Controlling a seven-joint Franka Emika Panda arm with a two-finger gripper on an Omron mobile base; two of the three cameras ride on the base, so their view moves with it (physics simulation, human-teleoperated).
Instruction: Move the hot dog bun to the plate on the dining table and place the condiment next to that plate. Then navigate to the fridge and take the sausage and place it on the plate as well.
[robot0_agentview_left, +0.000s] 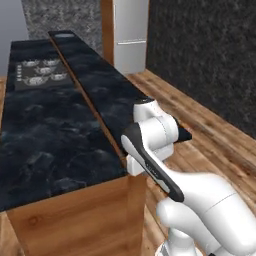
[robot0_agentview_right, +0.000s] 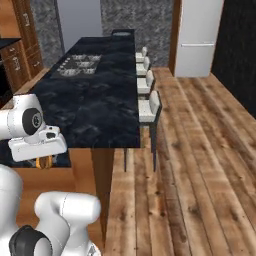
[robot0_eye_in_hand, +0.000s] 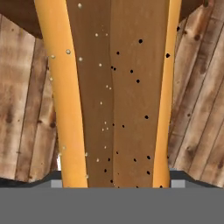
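Both fingers flank the hot dog bun.

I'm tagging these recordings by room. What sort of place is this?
A home kitchen, most likely: a long dark counter with a stove top set into it, a row of stools along its side, and a tall pale fridge at the far end.
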